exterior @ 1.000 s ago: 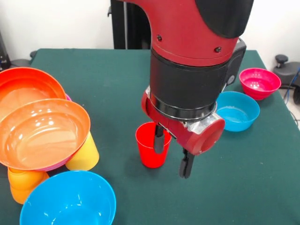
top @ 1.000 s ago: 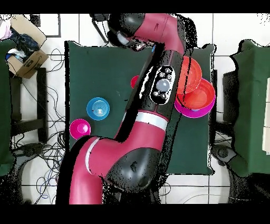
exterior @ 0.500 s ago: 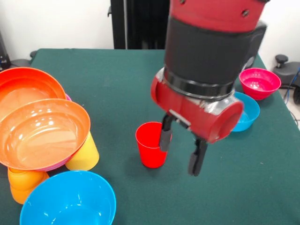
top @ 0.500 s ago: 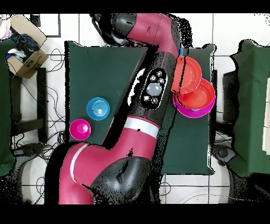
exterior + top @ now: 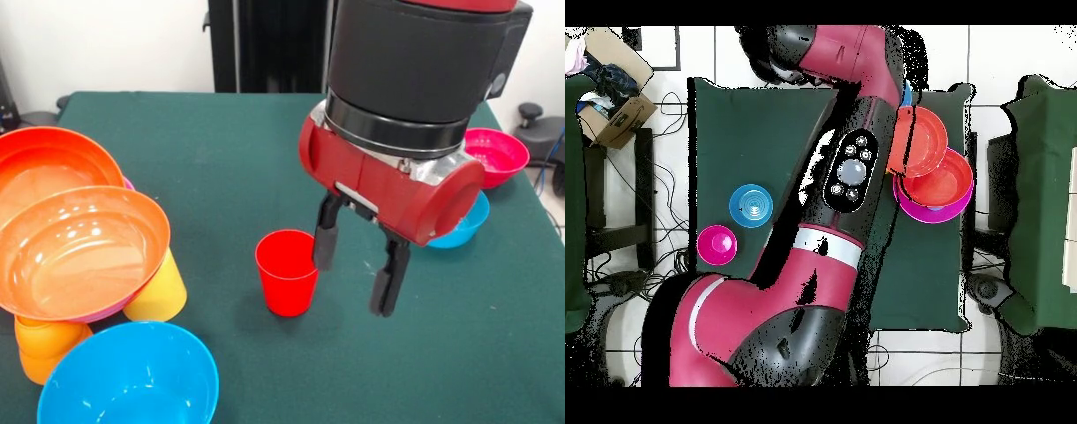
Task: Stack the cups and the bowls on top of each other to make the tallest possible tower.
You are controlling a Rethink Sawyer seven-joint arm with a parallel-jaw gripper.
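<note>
A red cup (image 5: 287, 274) stands upright and alone in the middle of the green table (image 5: 221, 150). My gripper (image 5: 357, 265) hangs open just right of it, one finger (image 5: 325, 243) close by the cup's right rim and the other finger (image 5: 388, 278) further right, nothing between them. At the left, two orange-red bowls (image 5: 79, 247) (image 5: 44, 168) rest tilted on a pink bowl (image 5: 88, 314), with a yellow cup (image 5: 161, 290) and an orange cup (image 5: 44, 346) beneath. In the overhead view the arm (image 5: 850, 180) hides the red cup and the gripper.
A large blue bowl (image 5: 132, 378) sits at the near left corner. A small blue bowl (image 5: 466, 223) and a small magenta bowl (image 5: 496, 152) lie at the right, behind the arm. Overhead shows these two bowls (image 5: 751, 205) (image 5: 717, 242) and the orange bowls (image 5: 927, 150).
The gripper has moved right and a little up in the front view. Its left finger, earlier overlapping the red cup, now hangs beside the rim. The cup has stayed put.
</note>
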